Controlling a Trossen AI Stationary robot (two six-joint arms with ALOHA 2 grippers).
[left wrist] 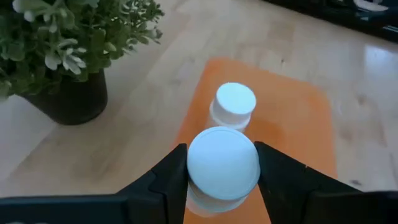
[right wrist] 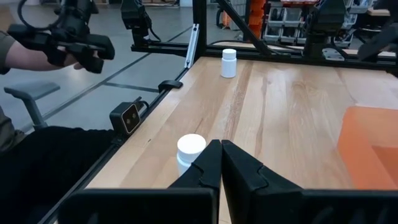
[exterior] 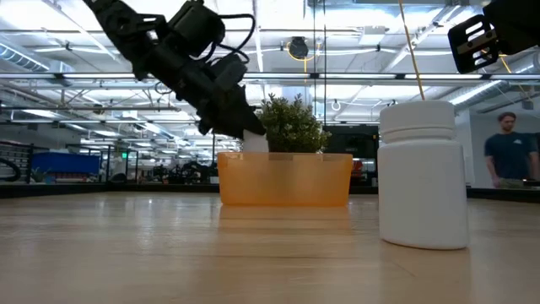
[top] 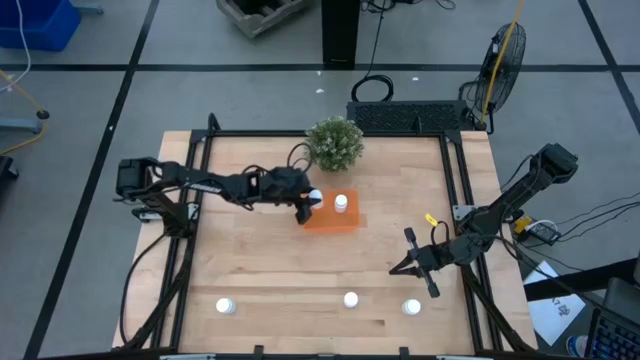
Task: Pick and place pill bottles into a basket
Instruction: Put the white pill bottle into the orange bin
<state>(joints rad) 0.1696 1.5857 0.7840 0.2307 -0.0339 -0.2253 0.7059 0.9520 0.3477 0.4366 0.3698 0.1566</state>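
Observation:
The orange basket (top: pixel 331 217) sits at the table's middle, in front of the green plant (top: pixel 335 142). One white pill bottle (top: pixel 341 203) stands upright in it. My left gripper (top: pixel 309 204) is over the basket's left end, shut on another pill bottle (left wrist: pixel 222 165). Three more pill bottles stand near the table's near edge (top: pixel 226 306) (top: pixel 351 299) (top: pixel 411 307). My right gripper (top: pixel 398 268) is shut and empty at the right, above the bottle nearest the table's right (right wrist: pixel 189 151). My left gripper pinches the pill bottle's body just under its cap (left wrist: pixel 221 194) between its two fingers (left wrist: pixel 166 180), on opposite sides. The fingers slant down from the table's left. The bottle stands upright in the hold, lifted over the basket's left end (exterior: pixel 255 142).
The potted plant stands just behind the basket. Black frame rails run along the table's left and right sides (top: pixel 195 180). A person (exterior: pixel 509 152) stands in the room beyond the table. Bare wood lies between the basket and the near bottles.

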